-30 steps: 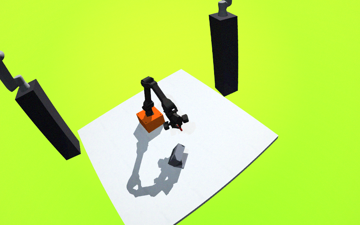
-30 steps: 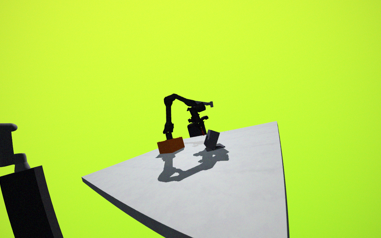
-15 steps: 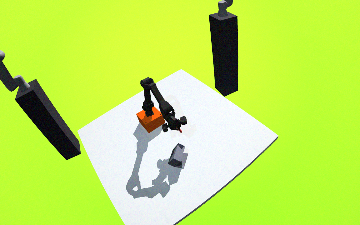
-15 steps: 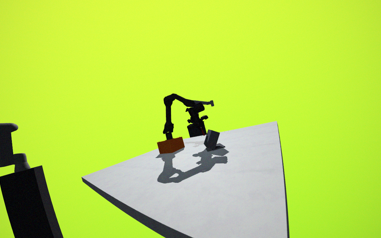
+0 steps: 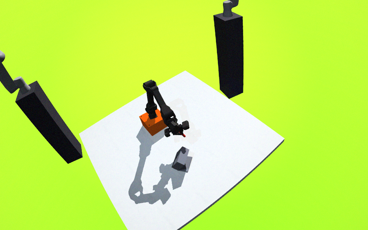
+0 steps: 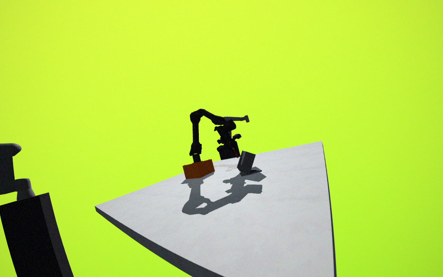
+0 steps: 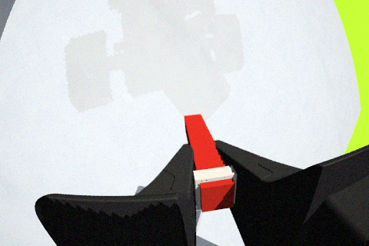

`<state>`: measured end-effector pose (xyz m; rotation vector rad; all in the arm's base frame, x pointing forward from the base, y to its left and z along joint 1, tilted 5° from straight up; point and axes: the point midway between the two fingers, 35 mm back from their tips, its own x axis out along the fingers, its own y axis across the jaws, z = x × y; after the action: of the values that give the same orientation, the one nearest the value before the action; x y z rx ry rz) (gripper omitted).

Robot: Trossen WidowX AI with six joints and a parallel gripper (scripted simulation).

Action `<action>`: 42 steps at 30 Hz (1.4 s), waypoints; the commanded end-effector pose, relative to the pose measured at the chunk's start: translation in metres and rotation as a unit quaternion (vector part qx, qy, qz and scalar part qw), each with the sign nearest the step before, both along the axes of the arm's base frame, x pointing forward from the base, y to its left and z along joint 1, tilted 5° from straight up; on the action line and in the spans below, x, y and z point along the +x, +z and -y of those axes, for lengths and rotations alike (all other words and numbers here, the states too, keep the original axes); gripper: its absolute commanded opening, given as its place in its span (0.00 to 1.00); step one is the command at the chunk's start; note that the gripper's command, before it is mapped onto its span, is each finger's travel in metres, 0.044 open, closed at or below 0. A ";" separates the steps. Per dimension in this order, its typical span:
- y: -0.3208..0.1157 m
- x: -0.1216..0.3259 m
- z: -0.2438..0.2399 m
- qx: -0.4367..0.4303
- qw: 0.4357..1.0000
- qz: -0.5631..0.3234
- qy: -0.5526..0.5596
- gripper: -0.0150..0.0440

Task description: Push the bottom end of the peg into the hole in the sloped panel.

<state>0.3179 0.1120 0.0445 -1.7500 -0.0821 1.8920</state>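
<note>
My gripper point(image 5: 180, 132) point(image 7: 201, 150) is shut on a red square-sided peg point(image 5: 184, 135) point(image 6: 236, 153) point(image 7: 201, 138). In the wrist view a white band circles the peg near its upper end, at the fingers, and the long red part reaches out beyond the fingertips. The peg is held above the table, tilted in the top view, and touches neither table nor panel block. The dark grey sloped panel block point(image 5: 181, 160) point(image 6: 247, 161) stands on the table beyond the peg, away from the arm's base. I cannot make out its hole; dark shadow lies on its upper part.
The orange base box point(image 5: 154, 126) point(image 6: 198, 169) carries my arm. The white table point(image 5: 225, 154) point(image 6: 285, 213) ends in a corner at the right of the top view. Black pillars point(image 5: 230, 54) point(image 5: 50, 126) bearing grey arms stand off the table.
</note>
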 end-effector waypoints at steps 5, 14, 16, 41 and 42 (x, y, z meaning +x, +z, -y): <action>0.000 0.006 0.008 0.018 1.000 0.005 -0.010 0.25; -0.001 0.012 0.018 0.035 0.999 0.010 -0.023 0.25; -0.001 0.014 0.020 0.039 0.999 0.011 -0.026 0.25; -0.002 0.029 0.050 0.085 0.994 0.031 -0.062 0.25; -0.002 0.029 0.051 0.086 0.994 0.032 -0.063 0.25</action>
<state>0.3449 0.0642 0.0425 -1.6617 -0.1399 1.7042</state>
